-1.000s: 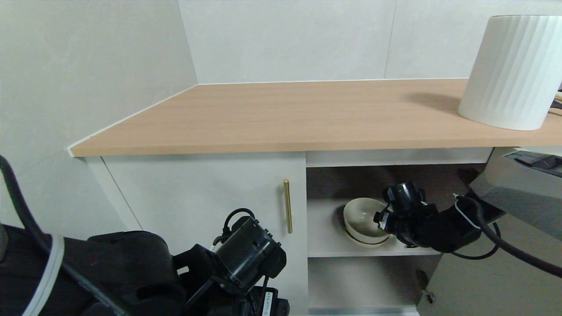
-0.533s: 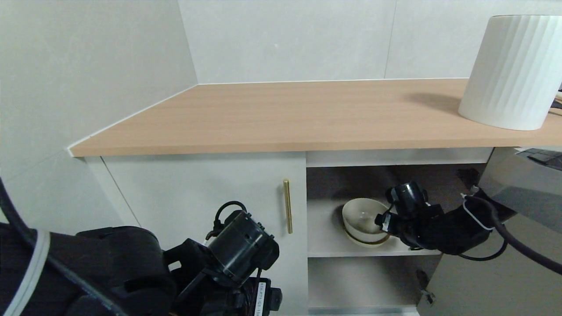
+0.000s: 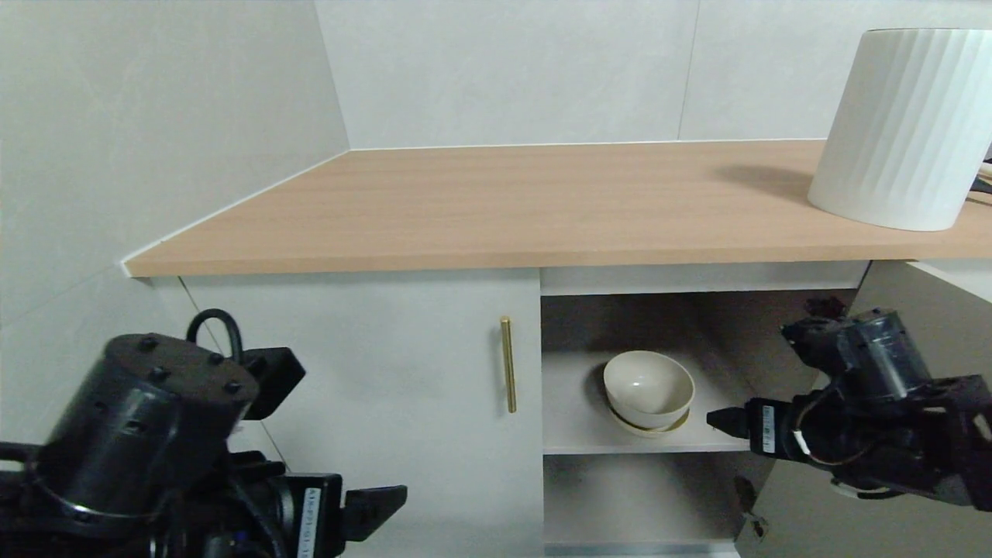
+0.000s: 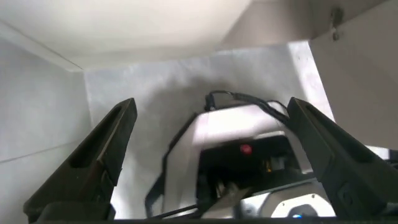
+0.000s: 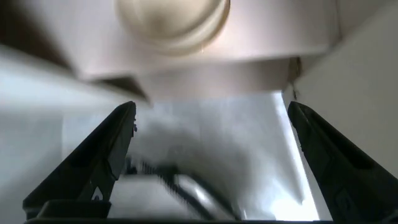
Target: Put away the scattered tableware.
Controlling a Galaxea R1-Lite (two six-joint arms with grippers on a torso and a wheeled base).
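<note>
Now bowl (image 3: 649, 385) sits on cupboard shelf (image 3: 573, 422); R end effector (image 5: 211, 112) wide open, empty, near it; L end effector (image 4: 211, 106) open, empty.

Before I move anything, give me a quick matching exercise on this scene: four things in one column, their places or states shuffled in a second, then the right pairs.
Things:
1. bowl
2. gold handle
3. white ribbed cylinder
4. right gripper

Places or states:
A. standing on the countertop, at the robot's right
B. fixed upright on the closed cabinet door
C. sitting on the upper shelf behind the open door
D. open and holding nothing, out in front of that shelf

Pairs: 1-C, 2-B, 3-A, 4-D
</note>
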